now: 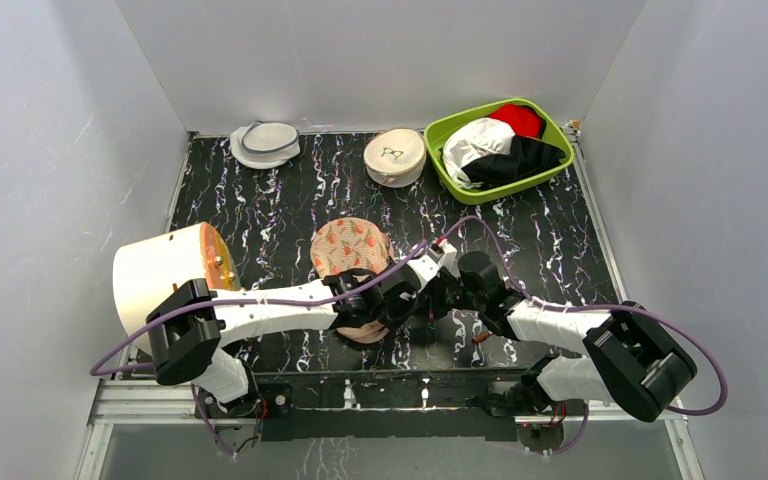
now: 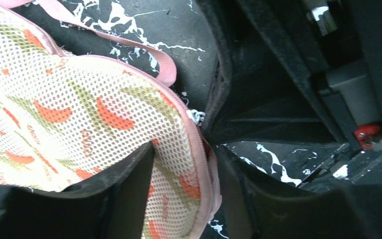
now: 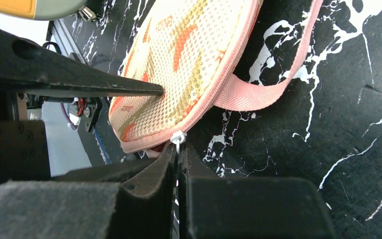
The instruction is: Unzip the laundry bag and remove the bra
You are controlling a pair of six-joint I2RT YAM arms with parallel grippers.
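Observation:
The laundry bag (image 1: pixel 348 248), beige with red-orange leaf print, lies mid-table, its near lobe under my arms. My left gripper (image 1: pixel 380 303) is closing on the bag's near edge: in the left wrist view (image 2: pixel 186 149) one finger (image 2: pixel 124 189) presses the printed top (image 2: pixel 79 114) and the other (image 2: pixel 258 199) sits outside the pink zip edge. My right gripper (image 3: pixel 179 149) is shut on the white zip pull (image 3: pixel 178 138) at the bag's rim (image 3: pixel 194 55). A dark red sliver (image 3: pixel 158 147) shows in the small zip gap; the bra is otherwise hidden.
A pink strap (image 3: pixel 278 84) trails from the bag across the black marbled table. A round cream case (image 1: pixel 394 157), a white-grey mesh pouch (image 1: pixel 265 144) and a green basket (image 1: pixel 434 140) of clothes stand at the back. A cream drum (image 1: pixel 165 275) stands at left.

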